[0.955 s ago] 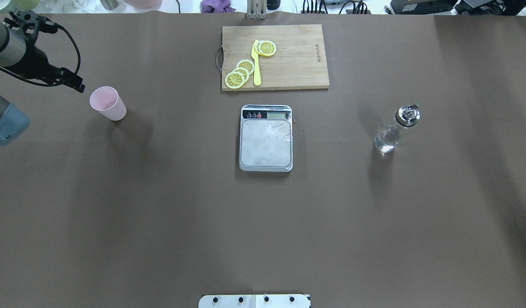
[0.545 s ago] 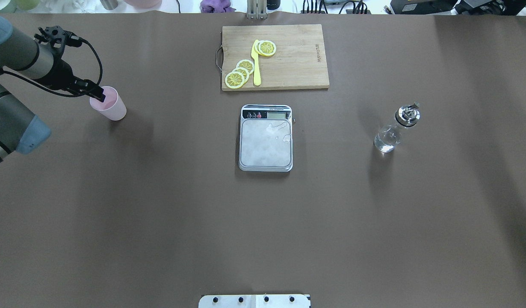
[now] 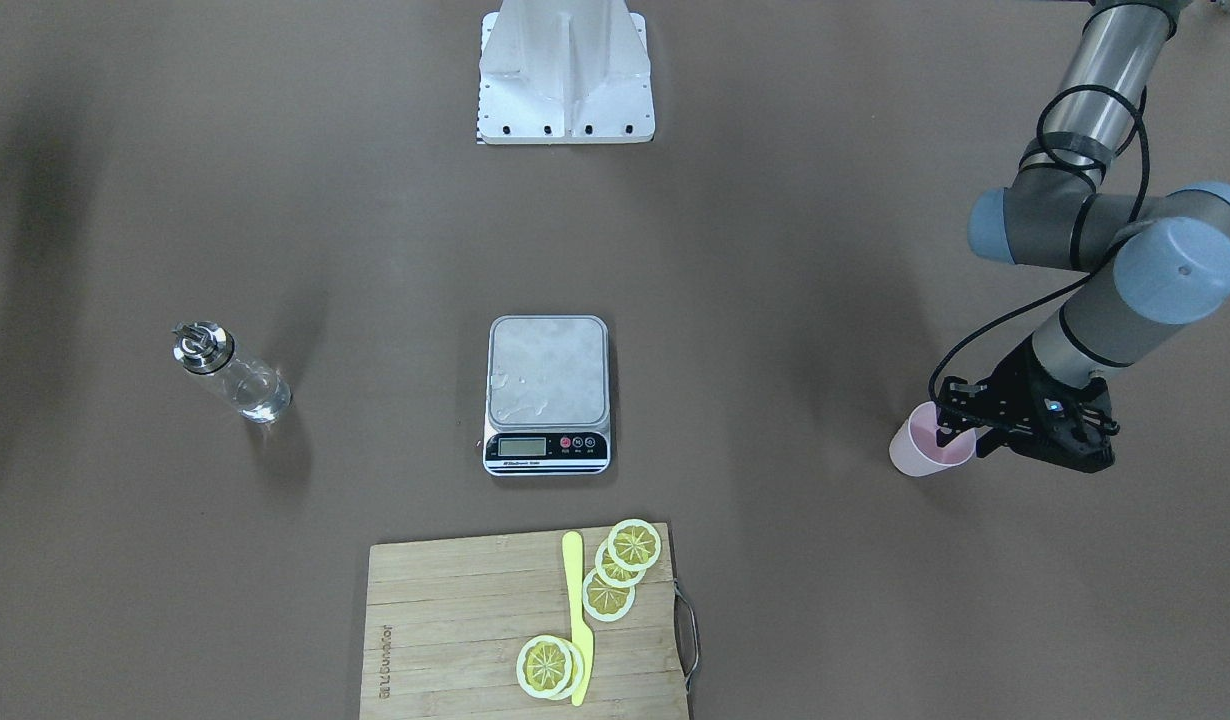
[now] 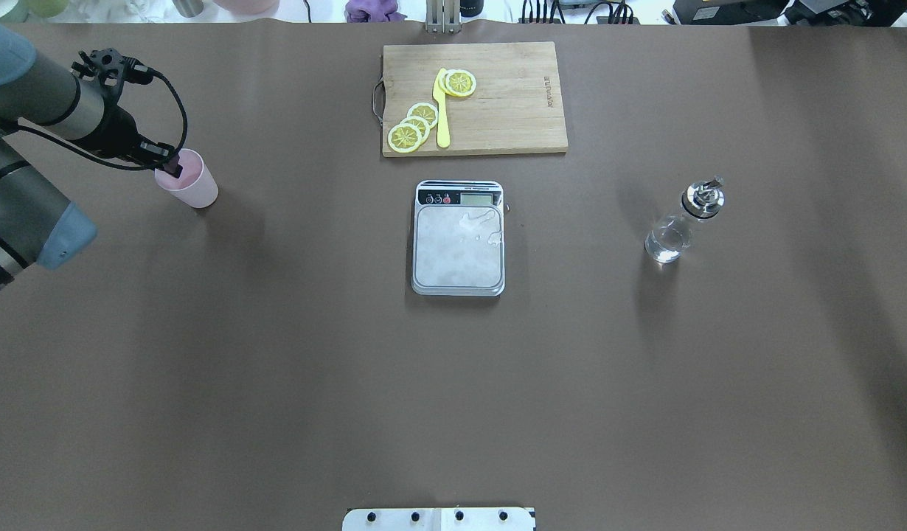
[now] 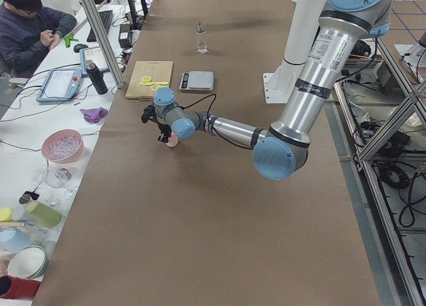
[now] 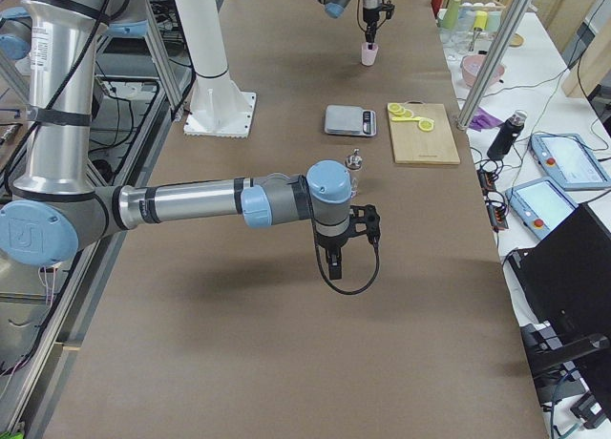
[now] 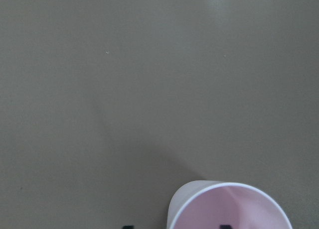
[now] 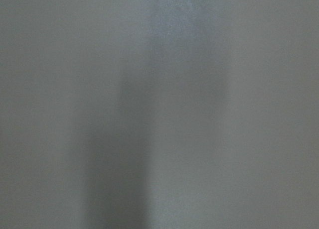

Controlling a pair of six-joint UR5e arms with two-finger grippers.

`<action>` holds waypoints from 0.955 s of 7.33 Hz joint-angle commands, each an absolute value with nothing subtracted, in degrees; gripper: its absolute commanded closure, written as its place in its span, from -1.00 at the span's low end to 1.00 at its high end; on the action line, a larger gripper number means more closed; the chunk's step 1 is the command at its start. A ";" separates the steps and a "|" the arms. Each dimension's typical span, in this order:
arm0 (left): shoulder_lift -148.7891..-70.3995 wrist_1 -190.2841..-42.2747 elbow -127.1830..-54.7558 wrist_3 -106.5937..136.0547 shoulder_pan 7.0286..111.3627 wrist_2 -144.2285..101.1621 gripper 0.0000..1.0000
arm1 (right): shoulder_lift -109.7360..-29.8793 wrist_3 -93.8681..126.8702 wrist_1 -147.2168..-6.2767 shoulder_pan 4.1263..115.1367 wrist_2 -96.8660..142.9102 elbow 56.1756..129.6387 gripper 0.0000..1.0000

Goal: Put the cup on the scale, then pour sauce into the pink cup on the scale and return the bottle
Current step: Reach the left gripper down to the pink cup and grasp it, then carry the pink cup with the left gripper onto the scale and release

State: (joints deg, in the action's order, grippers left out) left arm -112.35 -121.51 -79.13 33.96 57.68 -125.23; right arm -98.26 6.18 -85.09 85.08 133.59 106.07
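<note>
The left gripper [image 4: 170, 167] stood spread across the rim of the upright cup [image 4: 194, 186], one finger inside, one outside, not yet clenched. The cup was on the table [image 4: 276, 383]. Seen from overhead, the scale [image 4: 459, 254] lay well apart at its 3 o'clock.

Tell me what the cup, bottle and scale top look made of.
The cup looks like matte pink plastic: opaque, thin rim, no shine. The bottle looks like clear glass, see-through with glints; its cap like polished metal. The scale top looks like brushed metal: dull silver sheen.
</note>
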 commanded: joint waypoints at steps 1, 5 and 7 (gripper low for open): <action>-112.41 -121.47 -81.28 34.62 57.74 -125.16 1.00 | -98.26 6.33 -85.08 85.08 133.59 106.08 -1.00; -119.50 -108.61 -92.08 51.47 55.39 -123.76 1.00 | -98.26 6.42 -85.17 85.08 133.59 106.08 -1.00; -130.11 -93.76 -95.18 61.13 44.78 -114.46 1.00 | -98.26 6.50 -85.08 85.08 133.68 106.08 -1.00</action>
